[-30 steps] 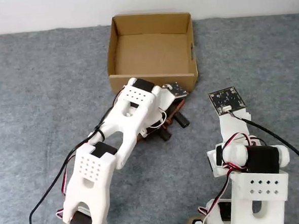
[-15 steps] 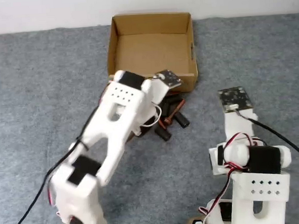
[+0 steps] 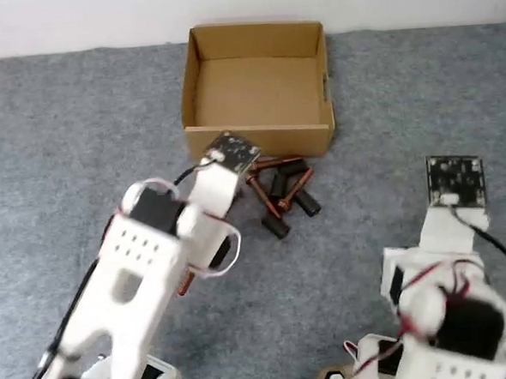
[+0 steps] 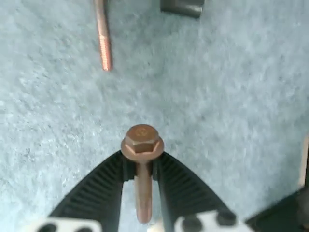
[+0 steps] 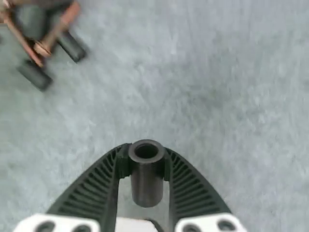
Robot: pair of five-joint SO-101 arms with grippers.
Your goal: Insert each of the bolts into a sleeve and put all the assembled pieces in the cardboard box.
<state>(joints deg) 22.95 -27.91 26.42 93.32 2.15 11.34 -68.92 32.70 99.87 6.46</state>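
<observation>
My left gripper (image 4: 142,162) is shut on a copper bolt (image 4: 142,141), whose hex head stands just past the fingertips over the grey carpet. My right gripper (image 5: 146,157) is shut on a black sleeve (image 5: 146,171), its open bore facing the camera. A pile of loose bolts and sleeves (image 3: 280,189) lies in front of the cardboard box (image 3: 258,139). The left arm (image 3: 161,238) sits to the front left of the pile, with a copper bolt end (image 3: 186,281) showing under it. The right arm (image 3: 449,229) is off to the pile's right.
Grey carpet covers the table. The pile (image 5: 43,38) lies far from my right gripper. A loose bolt shaft (image 4: 102,41) and a sleeve end (image 4: 182,6) lie beyond my left gripper. A white wall runs behind the box.
The left arm has pulled back from the pile toward the front left, uncovering it. The right arm has shifted to the right and toward the front.
</observation>
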